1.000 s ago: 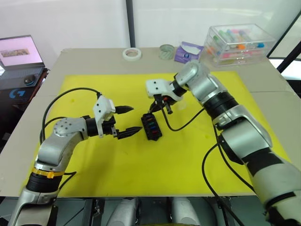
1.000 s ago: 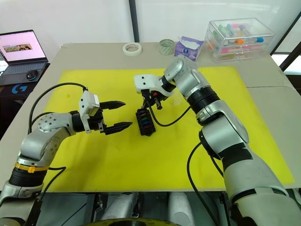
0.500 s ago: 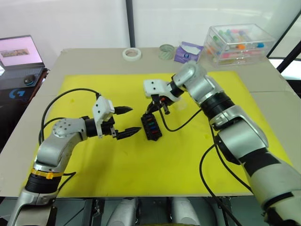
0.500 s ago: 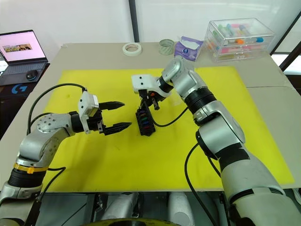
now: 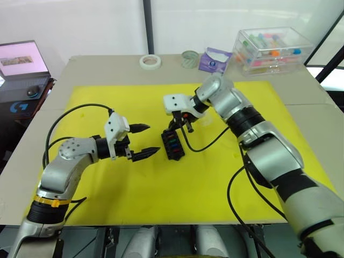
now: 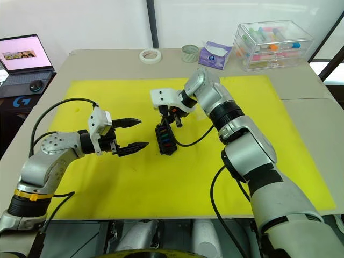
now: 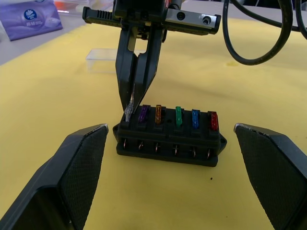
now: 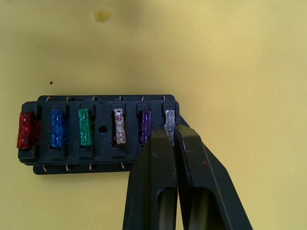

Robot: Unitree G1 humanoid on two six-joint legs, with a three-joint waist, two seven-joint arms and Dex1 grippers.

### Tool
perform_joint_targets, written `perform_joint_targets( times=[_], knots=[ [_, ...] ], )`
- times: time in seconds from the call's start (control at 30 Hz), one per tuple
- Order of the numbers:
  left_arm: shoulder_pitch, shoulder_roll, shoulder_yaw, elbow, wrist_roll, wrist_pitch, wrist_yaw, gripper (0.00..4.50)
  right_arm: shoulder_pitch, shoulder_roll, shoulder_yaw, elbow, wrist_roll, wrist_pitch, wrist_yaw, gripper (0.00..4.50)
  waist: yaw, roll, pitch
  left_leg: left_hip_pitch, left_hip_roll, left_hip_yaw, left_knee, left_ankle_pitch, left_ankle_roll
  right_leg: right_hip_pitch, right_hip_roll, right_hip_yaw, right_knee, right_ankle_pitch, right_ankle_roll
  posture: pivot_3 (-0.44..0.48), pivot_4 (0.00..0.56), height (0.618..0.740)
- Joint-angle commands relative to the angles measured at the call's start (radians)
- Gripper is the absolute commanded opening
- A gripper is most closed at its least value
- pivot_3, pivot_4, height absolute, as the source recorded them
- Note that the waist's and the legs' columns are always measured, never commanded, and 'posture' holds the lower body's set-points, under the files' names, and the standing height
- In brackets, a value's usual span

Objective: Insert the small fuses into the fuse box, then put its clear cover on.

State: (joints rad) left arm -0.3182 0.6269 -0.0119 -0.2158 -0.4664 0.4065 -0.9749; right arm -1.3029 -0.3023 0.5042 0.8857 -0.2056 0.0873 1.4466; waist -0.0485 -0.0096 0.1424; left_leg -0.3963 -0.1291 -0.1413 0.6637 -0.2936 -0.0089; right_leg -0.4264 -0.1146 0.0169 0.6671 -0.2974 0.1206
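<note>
The fuse box is a small black plastic block w/ a row of slots. It lies on the yellow mat, about mid tabletop. Five small fuses sit in it: red, blue, green, orange, purple. The last one, a grey fuse, is see-through & thin. It stands in the end slot, tilted a bit.

The right gripper is pinched tight on that grey fuse, straight over the box. The left gripper waits just beside the box, wide open, holding nothing.

Step in hand: prob. pushing the last fuse home. Next it needs a straight push down, then let go.

The clear cover lies on the mat near the box, behind it. It's a smooth see-through cap, hard to spot, so picking it up may need care.
</note>
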Motion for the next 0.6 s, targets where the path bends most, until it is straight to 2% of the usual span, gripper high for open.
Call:
perform_joint_targets(
  times=[0.03,0.6],
  knots=[
    [-0.012,0.011,0.026,-0.017,-0.003,-0.018,-0.002,4.45,-0.029,0.013,-0.012,-0.001,-0.011,0.003,0.0,0.0,0.0,0.0,0.0,0.0,0.0,0.0,0.0,0.0,0.0,0.0,0.0,0.0,0.0,0.0,0.0,0.0,0.15,0.74],
    [-0.051,-0.02,0.002,-0.005,0.016,-0.07,-0.019,4.45,-0.025,0.025,-0.002,0.017,-0.048,0.029,0.022,0.0,0.001,0.0,0.0,0.0,0.0,0.0,0.0,0.0,0.0,0.0,0.0,0.0,0.0,0.0,0.0,0.0,0.15,0.74]
  ],
)
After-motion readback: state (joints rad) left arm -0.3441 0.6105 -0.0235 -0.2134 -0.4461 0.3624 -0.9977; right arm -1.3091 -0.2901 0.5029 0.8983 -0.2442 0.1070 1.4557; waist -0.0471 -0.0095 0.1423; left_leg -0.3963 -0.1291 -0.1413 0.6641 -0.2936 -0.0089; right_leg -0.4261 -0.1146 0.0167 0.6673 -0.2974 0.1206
